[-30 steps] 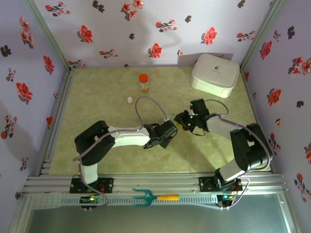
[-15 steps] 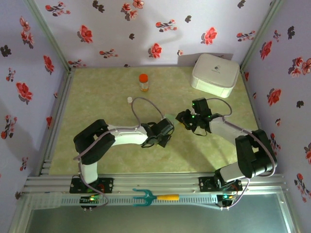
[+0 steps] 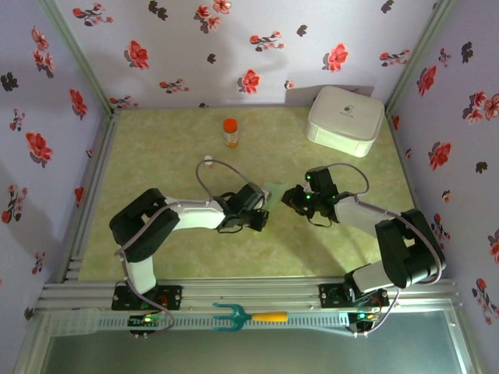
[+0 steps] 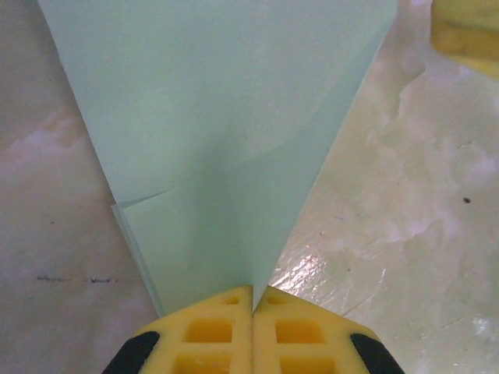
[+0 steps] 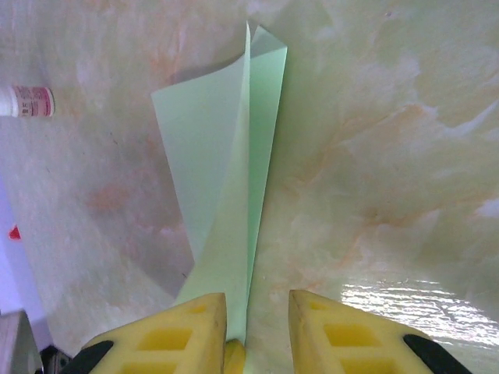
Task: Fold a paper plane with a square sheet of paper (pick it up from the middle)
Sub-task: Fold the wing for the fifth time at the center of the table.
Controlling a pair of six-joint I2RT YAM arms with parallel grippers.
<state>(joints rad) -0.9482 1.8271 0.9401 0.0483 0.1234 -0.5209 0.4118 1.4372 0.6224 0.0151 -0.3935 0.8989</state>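
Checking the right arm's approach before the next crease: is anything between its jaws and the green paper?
Nothing visible. The green paper runs into the gap between the parted jaws of the right gripper; the left gripper pinches it.

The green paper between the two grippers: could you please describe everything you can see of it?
The paper is thin, pale mint green, folded over itself in layers with straight edges. It narrows to a point pinched in the shut left gripper and fans wider away from it. In the right wrist view it looks like a narrow folded V, one end running between the right gripper's parted yellow fingers. It is over the middle of the table.
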